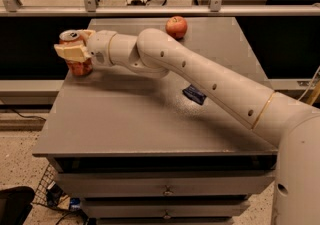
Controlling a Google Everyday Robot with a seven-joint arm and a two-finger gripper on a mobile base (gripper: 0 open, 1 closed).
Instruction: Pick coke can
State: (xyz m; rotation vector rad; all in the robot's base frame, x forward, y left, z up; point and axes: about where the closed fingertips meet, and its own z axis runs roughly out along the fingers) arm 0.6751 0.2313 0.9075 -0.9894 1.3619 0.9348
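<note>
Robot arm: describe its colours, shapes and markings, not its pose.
The arm is cream, in thick rounded segments dotted with dark holes, with a gold band near the shoulder. The gripper, at the far left corner of the table around the coke can, has tan jaws.

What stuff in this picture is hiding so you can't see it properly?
All in the camera view:
- Coke can: its writing is covered by the gripper, which is closed around it at the far left edge of the table.
- Blue packet: partly under the arm, and its label is too small to read.
- Robot body: cut off by the right and bottom edges.
- Can's bottom: unclear whether it touches the table.
</note>
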